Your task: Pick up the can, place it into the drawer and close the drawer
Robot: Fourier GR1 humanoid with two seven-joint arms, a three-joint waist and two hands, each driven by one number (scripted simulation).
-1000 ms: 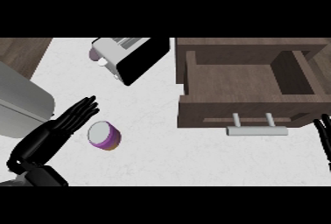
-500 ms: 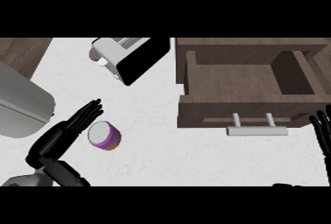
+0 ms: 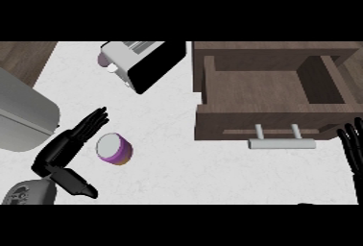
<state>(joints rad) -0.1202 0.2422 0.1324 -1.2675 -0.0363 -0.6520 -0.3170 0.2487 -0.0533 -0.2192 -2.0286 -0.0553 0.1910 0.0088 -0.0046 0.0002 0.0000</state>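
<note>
Two robot hands show: the left robot hand (image 3: 78,137), fingers straight and holding nothing, has edged closer beside the can (image 3: 113,148) standing on the surface (image 3: 184,168). The right robot hand (image 3: 351,151) has risen, open, near the open drawer (image 3: 262,91). Grasping comes next.

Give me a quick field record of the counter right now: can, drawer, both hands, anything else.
can: purple can standing on the white counter, not in the drawer
drawer: wooden drawer open, nothing visible inside; handle faces the robot
left robot hand: open, fingers straight, beside the can
right robot hand: open, at the right edge
other: toaster behind the can
</note>
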